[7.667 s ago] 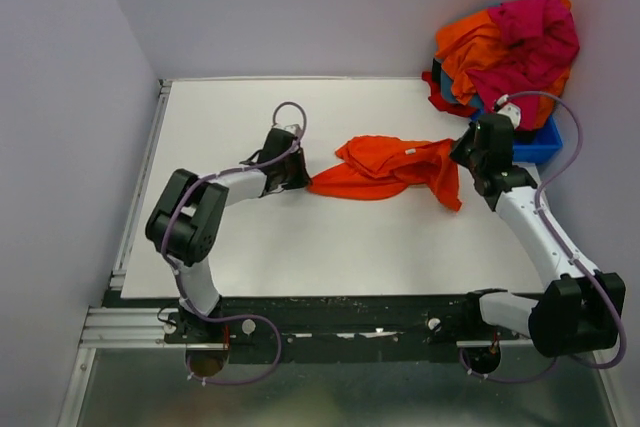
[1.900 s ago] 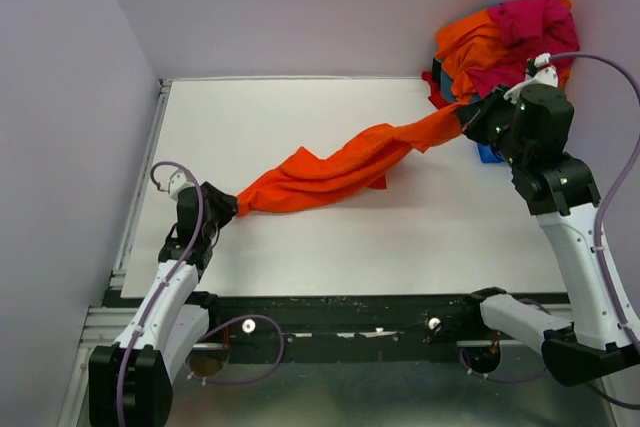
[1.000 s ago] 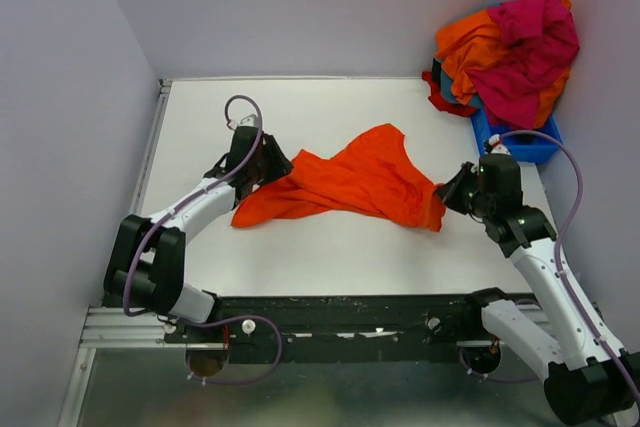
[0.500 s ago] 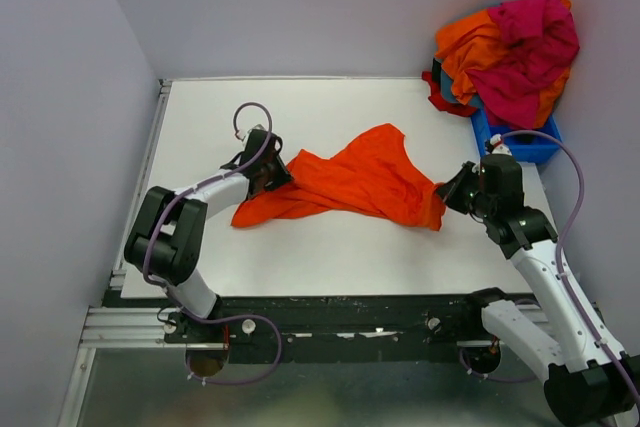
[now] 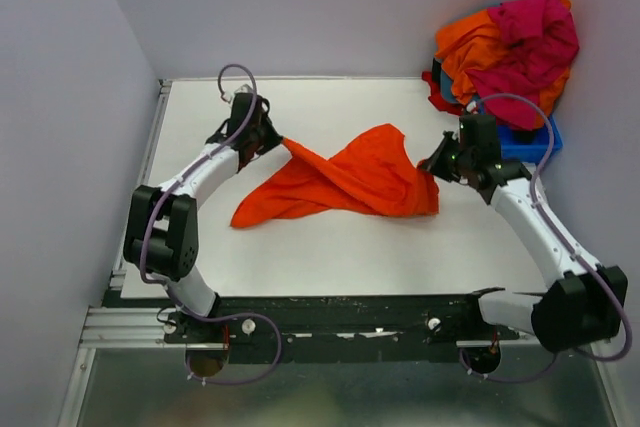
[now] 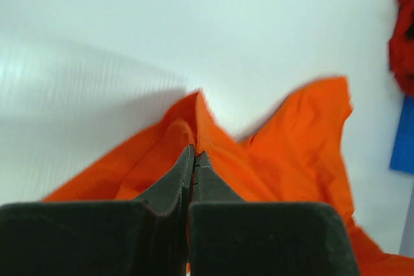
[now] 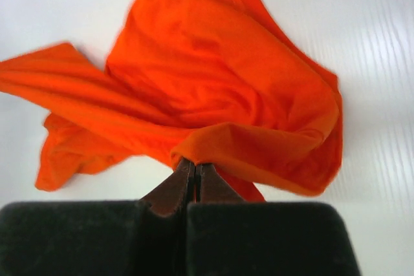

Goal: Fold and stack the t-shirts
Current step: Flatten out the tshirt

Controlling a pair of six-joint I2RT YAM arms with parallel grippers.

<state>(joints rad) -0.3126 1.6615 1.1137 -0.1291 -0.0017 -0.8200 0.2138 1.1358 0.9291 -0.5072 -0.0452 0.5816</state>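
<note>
T-shirt [image 5: 350, 182] sits pinched by left tool [image 5: 272, 139] and right tool [image 5: 432, 164].

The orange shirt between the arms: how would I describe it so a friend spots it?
Look at the white table: the orange t-shirt lies rumpled across its middle. Unlike the heap of shirts on the blue bin at the far right corner, it is alone, pinched at each end by the left fingers and right fingers.

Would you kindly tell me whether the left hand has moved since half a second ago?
Yes. The left hand has moved toward the table's far edge, away from the arm bases, pulling a corner of the orange shirt with it.
</note>
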